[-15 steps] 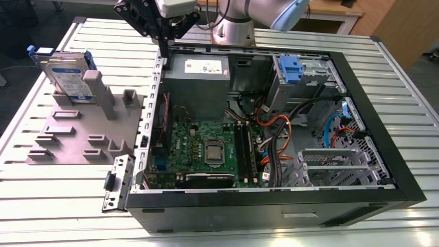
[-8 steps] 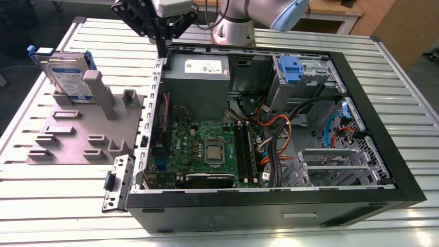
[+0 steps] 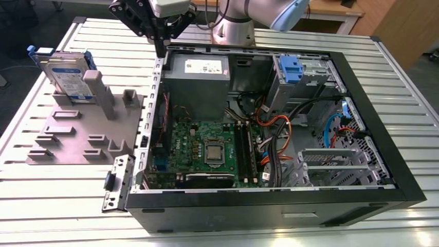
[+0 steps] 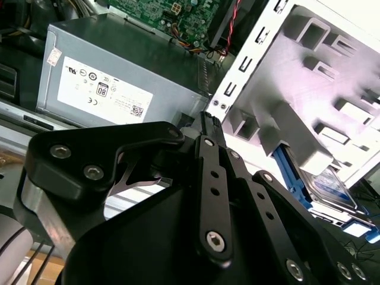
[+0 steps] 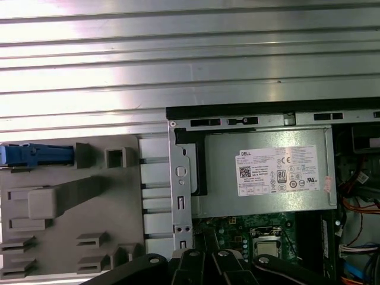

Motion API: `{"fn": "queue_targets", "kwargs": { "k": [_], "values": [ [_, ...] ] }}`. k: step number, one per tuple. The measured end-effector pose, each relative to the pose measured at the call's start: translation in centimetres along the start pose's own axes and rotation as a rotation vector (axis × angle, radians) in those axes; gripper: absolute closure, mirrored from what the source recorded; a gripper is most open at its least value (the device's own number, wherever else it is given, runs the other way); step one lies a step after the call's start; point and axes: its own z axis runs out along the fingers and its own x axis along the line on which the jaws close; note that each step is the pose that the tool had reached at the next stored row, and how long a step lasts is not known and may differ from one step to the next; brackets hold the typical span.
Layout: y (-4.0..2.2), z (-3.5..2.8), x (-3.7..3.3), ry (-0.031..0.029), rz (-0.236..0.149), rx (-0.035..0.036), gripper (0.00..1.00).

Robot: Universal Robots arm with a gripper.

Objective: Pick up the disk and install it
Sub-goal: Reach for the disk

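Nearest in the exterior view: slatted metal worktop (image 3: 55,206), with an open black computer case (image 3: 274,211) lying on it, lower centre to right. Motherboard (image 3: 213,149) inside, mid-frame. Grey plastic holder (image 3: 75,139) sits on the worktop at the exterior view's left, just beside the case.

The disk (image 3: 65,77) stands upright on edge in the holder's far end, upper left of the frame. In the second wrist view its blue frame (image 4: 332,184) shows behind the holder, and the first wrist view shows its blue edge (image 5: 35,155).

Further back, a grey metal box (image 3: 197,77) with a white sticker sits in the case's far left corner. Blue latch (image 3: 291,69) is at upper right of centre.

Claw (image 3: 160,50) is clenched on nothing and hangs tip-down over the case rim between disk and grey box, apart from the disk. In the second wrist view its tips (image 4: 208,119) meet. Arm (image 3: 240,20) is at top centre.
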Motion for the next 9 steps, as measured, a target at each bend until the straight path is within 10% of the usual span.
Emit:
{"fn": "queue_targets", "kwargs": {
  "k": [9],
  "values": [
    [-0.02,-0.01,0.28,0.0000,0.000,0.0001,0.89]
  ]
}}
